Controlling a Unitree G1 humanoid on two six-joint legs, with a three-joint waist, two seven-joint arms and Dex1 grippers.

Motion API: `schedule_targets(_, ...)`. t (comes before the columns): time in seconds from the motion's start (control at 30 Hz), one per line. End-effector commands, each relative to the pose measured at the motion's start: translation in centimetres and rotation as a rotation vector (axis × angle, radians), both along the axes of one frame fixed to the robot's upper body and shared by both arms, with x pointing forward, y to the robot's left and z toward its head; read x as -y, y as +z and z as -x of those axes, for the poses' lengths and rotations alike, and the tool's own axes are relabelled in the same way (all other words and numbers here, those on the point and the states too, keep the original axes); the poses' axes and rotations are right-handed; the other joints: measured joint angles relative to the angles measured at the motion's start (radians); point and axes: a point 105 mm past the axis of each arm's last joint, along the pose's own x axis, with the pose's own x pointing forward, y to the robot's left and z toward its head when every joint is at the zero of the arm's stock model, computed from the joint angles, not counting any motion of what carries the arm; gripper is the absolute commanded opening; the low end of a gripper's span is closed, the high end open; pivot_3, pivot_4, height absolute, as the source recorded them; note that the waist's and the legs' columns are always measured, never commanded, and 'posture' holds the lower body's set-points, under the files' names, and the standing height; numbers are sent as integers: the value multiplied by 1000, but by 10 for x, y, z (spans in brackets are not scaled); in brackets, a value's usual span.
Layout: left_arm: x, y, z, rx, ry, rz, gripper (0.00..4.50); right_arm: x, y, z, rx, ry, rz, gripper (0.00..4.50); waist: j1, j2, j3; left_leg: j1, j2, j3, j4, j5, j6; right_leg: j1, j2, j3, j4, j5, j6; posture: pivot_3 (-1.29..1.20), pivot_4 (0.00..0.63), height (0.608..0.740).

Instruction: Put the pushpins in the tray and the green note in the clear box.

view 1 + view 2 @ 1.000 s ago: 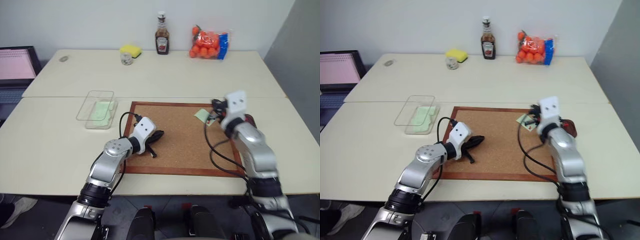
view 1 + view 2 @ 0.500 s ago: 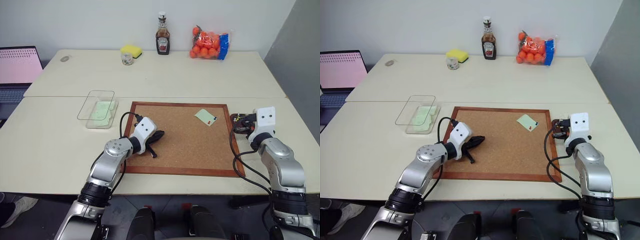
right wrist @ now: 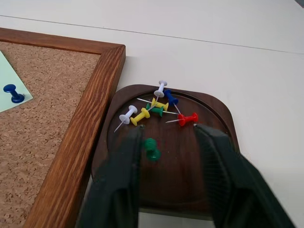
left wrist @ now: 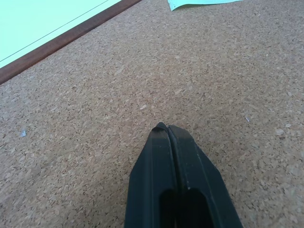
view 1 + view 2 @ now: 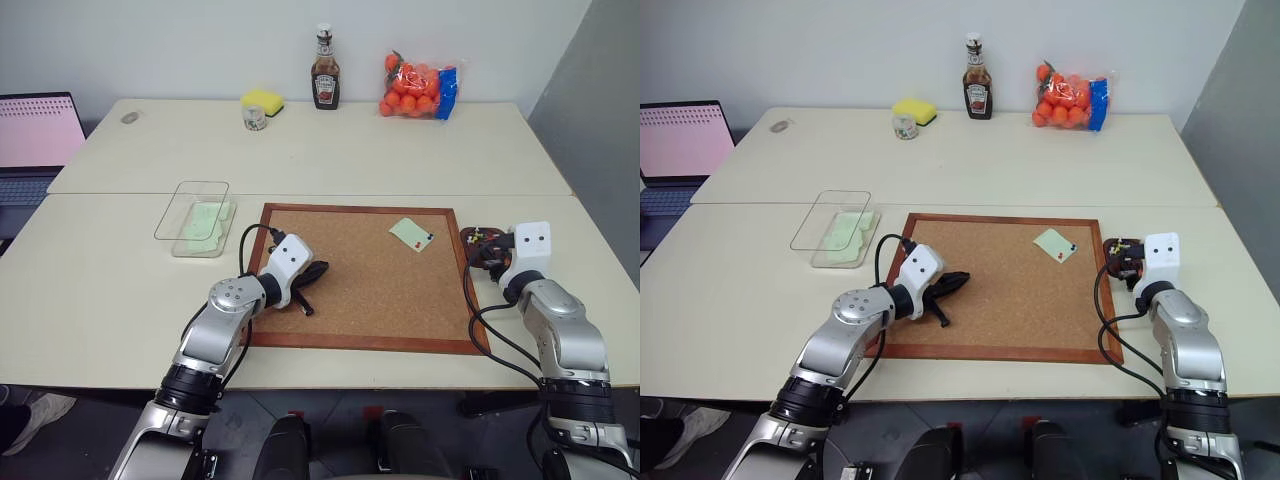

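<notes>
- The right gripper (image 3: 165, 142) hangs over the tray (image 3: 216, 111), its jaws spread, with a green pushpin (image 3: 151, 148) lying loose between them on the dark dish; nothing is gripped.
- Several pushpins (image 3: 159, 105) in white, yellow, blue, green and red lie heaped at the tray's far side, just beside the corkboard (image 5: 360, 290) frame.
- The left gripper (image 4: 168, 142) is clenched on nothing, its tips low over bare cork at the board's near left.
- The green note (image 5: 411, 233) lies on the corkboard near its far right corner, with a blue pin (image 3: 12, 92) and a red one on it. The clear box (image 5: 190, 215) sits on the surface (image 5: 110, 290) left of the board, with a pale green slip already inside.
- Risk: the loose green pin sits close to one finger (image 3: 124, 156), so a sideways pull-away could flick it out of the shallow dish onto the surface.
- Risk: the pins are tiny against the fingers; picking the next one off the note may lift or crumple the thin paper.
- Risk: the note probably cannot be taken to the box until both pins are out, or it could tear.
- Against a second earlier: the right gripper stood over the note at the board's right edge; it is now over the tray with jaws parted. The left arm has held its place.
</notes>
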Motion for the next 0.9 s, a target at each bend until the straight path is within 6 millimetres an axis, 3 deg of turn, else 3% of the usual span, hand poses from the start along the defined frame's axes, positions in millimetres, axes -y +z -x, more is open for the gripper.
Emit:
schedule_targets(0.03,0,-18,7,-64,-9,-34,0,5,20,-1,75,-17,22,2307,0,0,0,0,0,0,0,0,0,0,0,0,0,0,0,0,150,740)
schedule_targets(0.37,0,-18,7,-63,-12,-34,0,6,13,-1,50,-24,-30,2307,0,0,0,0,0,0,0,0,0,0,0,0,0,0,0,0,150,740)
schedule_targets(0.5,0,-17,7,-62,-9,-34,0,3,26,-1,108,-16,-29,2307,0,0,0,0,0,0,0,0,0,0,0,0,0,0,0,0,150,740)
schedule_targets(0.73,-1,-18,7,-62,-7,-33,0,-51,52,11,184,189,-54,2307,-1,0,0,0,0,0,0,0,0,0,0,0,0,0,0,0,150,740)
schedule_targets(0.9,0,-17,7,-63,-13,-34,0,-76,48,-5,172,190,-76,2307,-1,0,0,0,0,0,0,0,0,0,0,0,0,0,0,0,150,740)
